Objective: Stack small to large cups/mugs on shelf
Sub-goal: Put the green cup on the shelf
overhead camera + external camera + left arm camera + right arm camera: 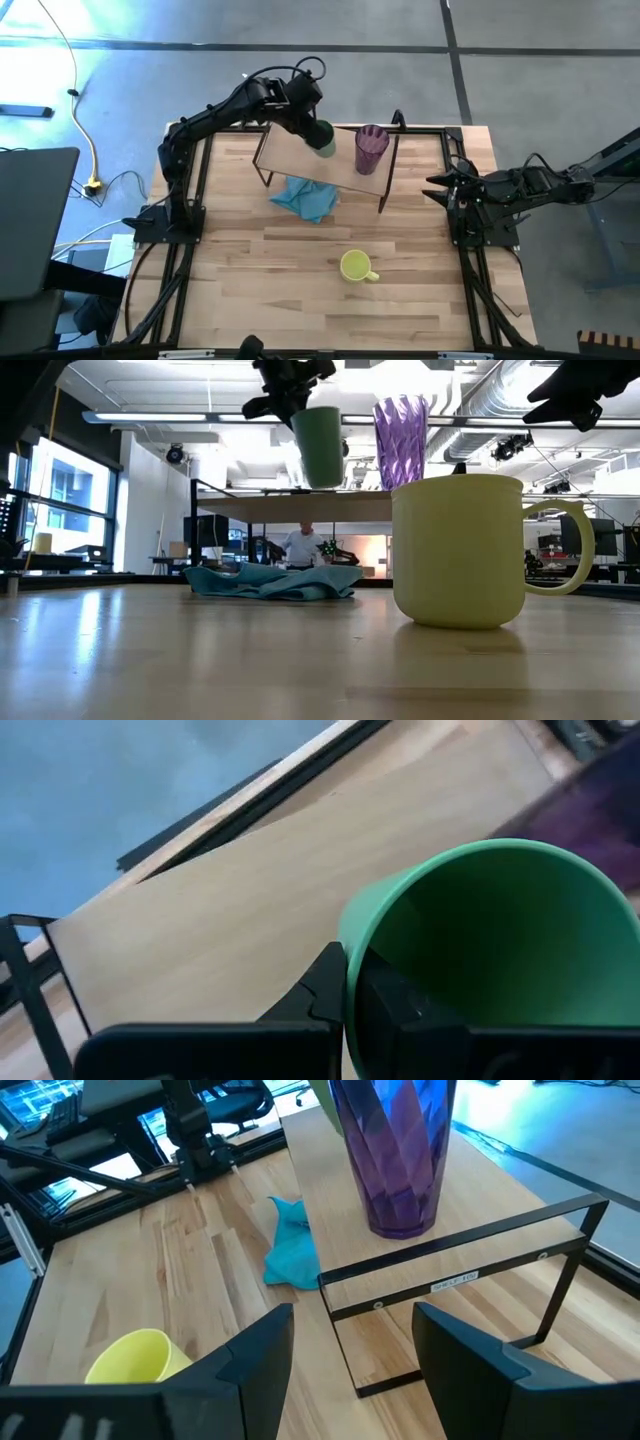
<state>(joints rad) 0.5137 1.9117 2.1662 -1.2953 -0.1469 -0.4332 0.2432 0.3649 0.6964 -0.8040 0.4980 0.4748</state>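
My left gripper (pixel 318 131) holds the green cup (pixel 320 445) above the shelf (pixel 315 158), just left of the purple tumbler (pixel 371 147), which stands upright on the shelf's right part. The cup's base floats a little above the shelf board (pixel 300 506) in the low view. The yellow mug (pixel 355 266) stands on the tabletop near the front, handle toward the right. My right gripper (pixel 350 1345) is open at the table's right edge (pixel 440 186), touching nothing. My left gripper pinches the green cup's rim wall (pixel 350 970), one finger (pixel 395 1005) inside the cup and one finger (pixel 322 982) outside. It comes from above. The cup hangs nearly upright below the fingers, lifted clear of the shelf.
A crumpled teal cloth (pixel 305 197) lies on the table under and in front of the shelf. The shelf's thin dark legs (pixel 565 1295) stand at its ends. Bare tabletop (pixel 250 280) lies left of the yellow mug. A person (pixel 300 546) shows far behind the table.
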